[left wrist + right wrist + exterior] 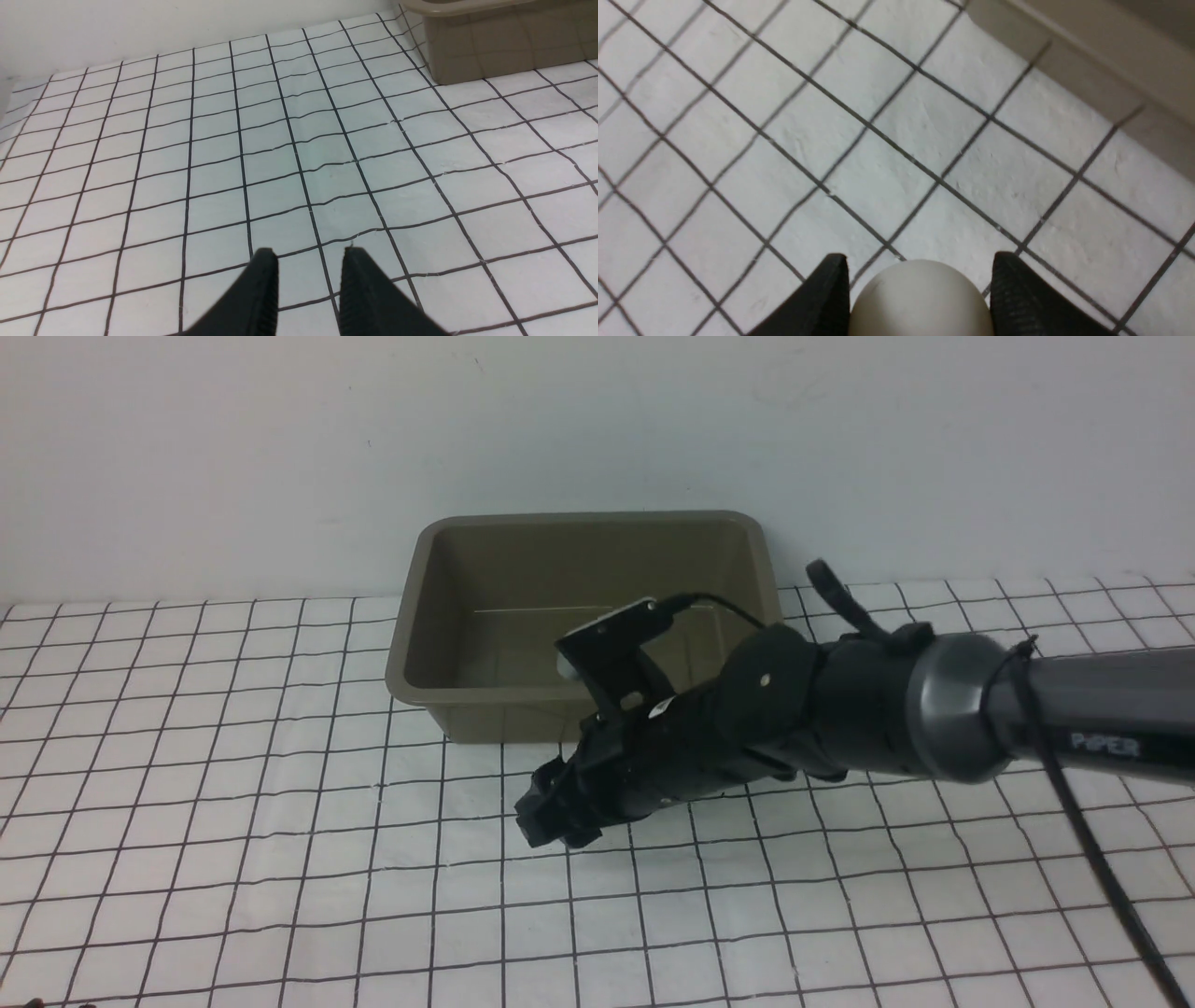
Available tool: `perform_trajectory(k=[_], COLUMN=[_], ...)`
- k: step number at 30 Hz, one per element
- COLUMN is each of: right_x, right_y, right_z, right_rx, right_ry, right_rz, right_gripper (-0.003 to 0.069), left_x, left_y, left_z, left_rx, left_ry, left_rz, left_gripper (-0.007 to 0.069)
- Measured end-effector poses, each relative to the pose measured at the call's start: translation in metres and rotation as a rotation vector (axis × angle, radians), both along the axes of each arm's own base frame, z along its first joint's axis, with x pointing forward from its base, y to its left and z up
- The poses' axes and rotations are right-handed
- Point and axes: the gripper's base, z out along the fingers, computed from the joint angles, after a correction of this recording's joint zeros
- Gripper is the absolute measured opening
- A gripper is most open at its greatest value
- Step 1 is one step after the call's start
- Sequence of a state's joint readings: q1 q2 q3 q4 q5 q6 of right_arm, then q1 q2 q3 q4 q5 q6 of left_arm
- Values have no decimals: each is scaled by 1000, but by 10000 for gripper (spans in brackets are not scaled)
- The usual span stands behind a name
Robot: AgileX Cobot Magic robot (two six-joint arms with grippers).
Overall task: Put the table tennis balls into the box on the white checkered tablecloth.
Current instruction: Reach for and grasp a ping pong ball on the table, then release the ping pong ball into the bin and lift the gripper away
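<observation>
Checkered tablecloth (280, 896); only right wrist view shows right jaws gripping ball (920, 298); left jaws parted.

Likely a robotics lab bench: plain white wall (187, 448); white checkered tablecloth (233, 803) as work surface.

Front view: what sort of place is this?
Probably a robot lab test bench, not a home: a bare white wall, a white checkered tablecloth as work surface, one plain box, and the right arm marked PIPER.
</observation>
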State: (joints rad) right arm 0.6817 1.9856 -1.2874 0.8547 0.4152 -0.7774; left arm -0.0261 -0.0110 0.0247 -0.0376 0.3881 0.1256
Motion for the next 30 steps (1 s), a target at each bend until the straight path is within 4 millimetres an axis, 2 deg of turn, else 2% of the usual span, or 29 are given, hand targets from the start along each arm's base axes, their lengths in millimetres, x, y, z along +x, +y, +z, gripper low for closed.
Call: perform_trajectory(k=[3,7,14,15,17,23,25,26,28,30], right_x=[-6,-1,60,74,91,112,114,114,115,116], right_y=[-5,-14,-51,-60,-69,-70,-70,-69,-70,-73], right_z=[36,61,93,95,92,62,54,53,56,65], right_rx=[24,47,99,103,98,18,4,1,4,12], right_ry=[-81,-190,-325,-335,-326,-287,-278,-277,-297,-332], right_rz=[33,-3,-184,-213,-225,-140,-131,-129,-141,-161], right_gripper=[353,353,353,353,353,361,409,460,547,594], left_x=[0,0,0,0,0,0,0,0,0,0], left_y=[0,0,0,0,0,0,0,0,0,0], left_z=[0,0,0,0,0,0,0,0,0,0], left_rx=[0,0,0,0,0,0,0,0,0,0], left_ry=[0,0,0,0,0,0,0,0,0,0], left_rz=[0,0,0,0,0,0,0,0,0,0], left_gripper=[174,174,174,174,174,174,174,174,174,174])
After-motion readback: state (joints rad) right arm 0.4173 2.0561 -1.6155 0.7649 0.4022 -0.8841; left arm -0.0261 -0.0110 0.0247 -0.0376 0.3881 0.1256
